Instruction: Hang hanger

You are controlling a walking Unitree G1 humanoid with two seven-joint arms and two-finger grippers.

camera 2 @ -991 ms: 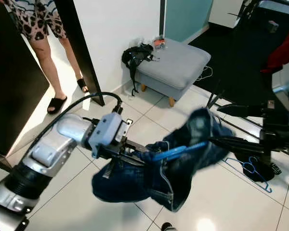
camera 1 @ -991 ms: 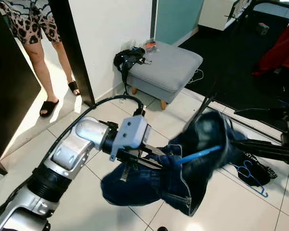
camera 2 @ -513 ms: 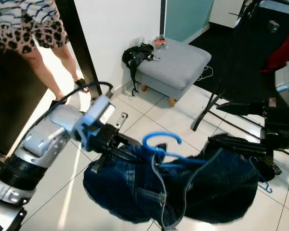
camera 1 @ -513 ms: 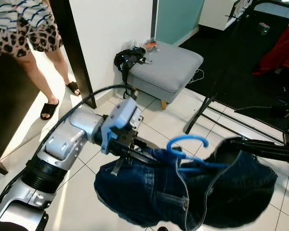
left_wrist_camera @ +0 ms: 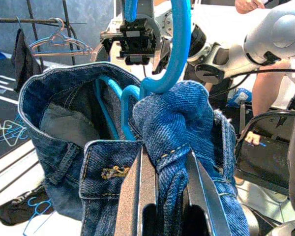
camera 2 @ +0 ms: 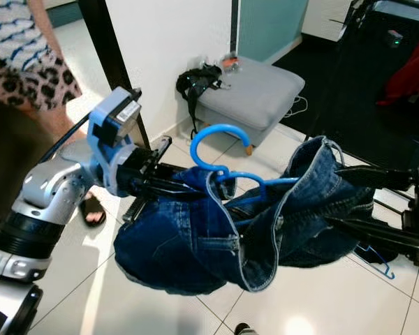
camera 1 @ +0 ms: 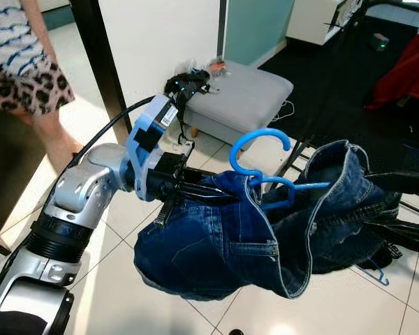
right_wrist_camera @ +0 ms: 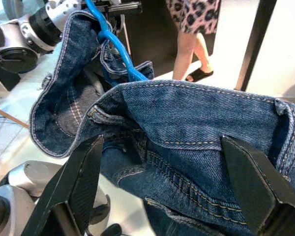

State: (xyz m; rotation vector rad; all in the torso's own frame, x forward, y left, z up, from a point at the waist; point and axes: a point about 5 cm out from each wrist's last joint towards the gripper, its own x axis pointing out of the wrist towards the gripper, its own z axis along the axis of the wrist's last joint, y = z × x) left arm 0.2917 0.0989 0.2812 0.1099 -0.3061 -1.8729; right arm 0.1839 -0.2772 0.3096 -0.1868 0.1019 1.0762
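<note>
The jeans [camera 1: 265,230] on a blue hanger [camera 1: 262,164] are held up between both arms. The left gripper [camera 1: 220,195] is clamped on denim; the right gripper's [right_wrist_camera: 162,162] fingers are spread against the outside of the jeans.

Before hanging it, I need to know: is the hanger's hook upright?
Upright: the blue hanger hook arcs above the denim shorts.

The left gripper [camera 2: 185,187] grips the waistband of the blue jeans [camera 2: 216,237], which hang bunched over the tiled floor [camera 2: 321,300]. A blue hanger [camera 2: 220,150] rises from the denim (hook upward). The right gripper's fingers [camera 2: 377,178] reach to the far side.
</note>
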